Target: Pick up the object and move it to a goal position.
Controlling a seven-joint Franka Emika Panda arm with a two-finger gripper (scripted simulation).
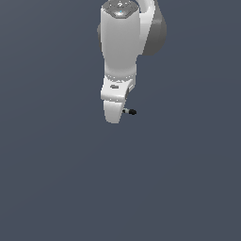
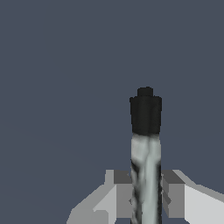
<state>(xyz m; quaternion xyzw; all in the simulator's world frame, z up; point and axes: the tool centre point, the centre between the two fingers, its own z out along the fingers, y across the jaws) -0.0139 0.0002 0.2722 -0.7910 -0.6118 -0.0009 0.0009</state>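
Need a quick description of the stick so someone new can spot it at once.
Find the white arm hanging from the top of the exterior view and follow it down to the gripper at its lower end. The stick pokes sideways from it, toward the exterior view's right. It is the only small thing there: a thin grey-white shaft with a black end, clamped between the fingers.

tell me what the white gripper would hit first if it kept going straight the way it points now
Probably nothing: the white gripper is shut on the thin grey-white stick with a black end, and beyond that tip the wrist view shows only plain blue-grey background. How far off any surface lies is unclear.
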